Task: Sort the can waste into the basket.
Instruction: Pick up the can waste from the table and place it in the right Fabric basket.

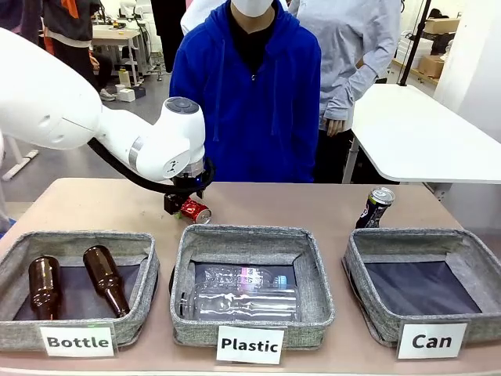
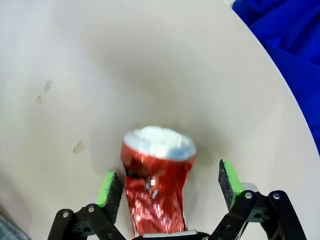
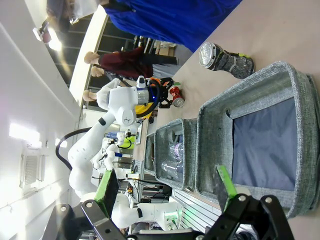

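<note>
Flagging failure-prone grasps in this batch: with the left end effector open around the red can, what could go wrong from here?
1. The red can is crumpled and lies on its side inside the open left end effector; closing may pinch it unevenly, so it could slip or roll out.
2. The Can basket sits at the far right, past the Plastic basket; a slip in transit might drop the can in the wrong one.
</note>
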